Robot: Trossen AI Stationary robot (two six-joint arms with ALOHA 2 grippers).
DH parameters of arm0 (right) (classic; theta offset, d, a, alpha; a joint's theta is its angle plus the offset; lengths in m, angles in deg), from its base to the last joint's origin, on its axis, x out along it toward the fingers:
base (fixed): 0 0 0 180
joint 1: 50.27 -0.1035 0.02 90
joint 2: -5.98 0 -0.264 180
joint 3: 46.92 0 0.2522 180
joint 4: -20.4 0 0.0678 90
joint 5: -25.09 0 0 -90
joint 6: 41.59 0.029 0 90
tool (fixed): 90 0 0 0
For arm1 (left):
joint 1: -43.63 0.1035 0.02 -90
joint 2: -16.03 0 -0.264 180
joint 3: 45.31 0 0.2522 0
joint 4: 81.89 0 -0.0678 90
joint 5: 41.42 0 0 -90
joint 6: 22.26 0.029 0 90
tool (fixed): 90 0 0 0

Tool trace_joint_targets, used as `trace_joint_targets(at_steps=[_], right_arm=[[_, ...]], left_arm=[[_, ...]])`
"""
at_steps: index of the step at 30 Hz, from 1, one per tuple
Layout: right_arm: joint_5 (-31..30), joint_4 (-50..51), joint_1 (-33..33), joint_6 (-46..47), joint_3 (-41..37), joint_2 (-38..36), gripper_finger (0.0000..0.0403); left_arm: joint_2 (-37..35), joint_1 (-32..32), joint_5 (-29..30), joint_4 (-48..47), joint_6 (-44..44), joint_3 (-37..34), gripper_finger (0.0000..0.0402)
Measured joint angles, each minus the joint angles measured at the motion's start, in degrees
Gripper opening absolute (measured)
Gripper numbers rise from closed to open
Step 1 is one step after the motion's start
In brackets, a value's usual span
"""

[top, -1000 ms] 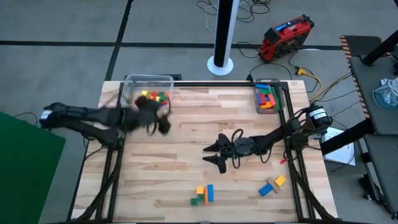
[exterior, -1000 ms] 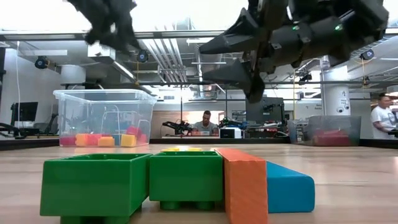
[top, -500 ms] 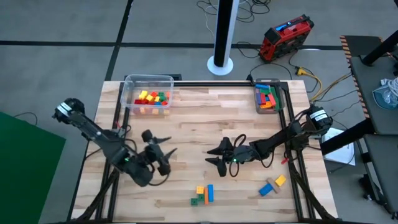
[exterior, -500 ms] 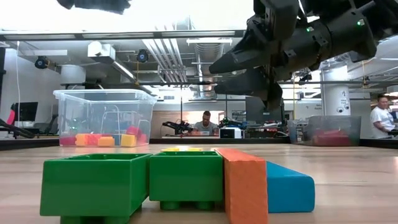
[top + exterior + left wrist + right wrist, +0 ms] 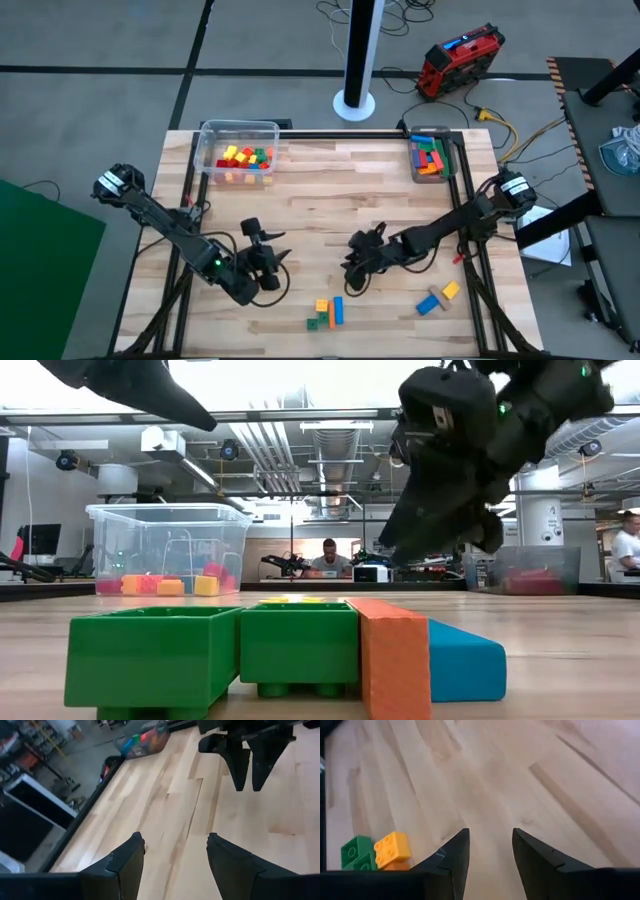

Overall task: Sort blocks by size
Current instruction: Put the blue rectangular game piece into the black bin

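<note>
From above, I am seeing two clusters of blocks near the table's front edge: a middle cluster (image 5: 326, 311) of orange, blue and green pieces, the blue bar lying near-to-far, and a right cluster (image 5: 437, 297) of blue, orange and yellow lying diagonally. Two clear tubs are sitting at the far edge, the left tub (image 5: 238, 135) holding small blocks, the right tub (image 5: 432, 157) holding long ones. The left gripper (image 5: 271, 252) is hovering left of centre, fingers spread; the right gripper (image 5: 355, 270) is hanging just beyond the middle cluster.

At table level, I am looking at two green blocks (image 5: 152, 653), an orange bar (image 5: 397, 656) and a blue bar (image 5: 466, 658) side by side.

The left wrist view is showing spread fingers (image 5: 125, 861) over bare wood.

The right wrist view is showing fingers (image 5: 454, 854) apart, a yellow cube (image 5: 392, 847) and green block (image 5: 356, 852) beyond.
</note>
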State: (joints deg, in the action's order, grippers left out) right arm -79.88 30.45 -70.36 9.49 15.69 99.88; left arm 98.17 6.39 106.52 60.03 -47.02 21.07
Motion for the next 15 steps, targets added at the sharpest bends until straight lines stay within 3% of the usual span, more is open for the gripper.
trace_joint_targets(at_steps=[9,15], right_arm=[[3.15,30.28,-2.54,4.34,18.84,-0.01,0.0100],[5.22,44.78,-7.49,13.26,28.19,-0.04,0.0073]], left_arm=[[-1.43,-0.04,0.01,2.99,11.61,-0.26,0.0191],[-1.90,-0.22,-4.07,17.96,20.88,-7.30,0.0191]])
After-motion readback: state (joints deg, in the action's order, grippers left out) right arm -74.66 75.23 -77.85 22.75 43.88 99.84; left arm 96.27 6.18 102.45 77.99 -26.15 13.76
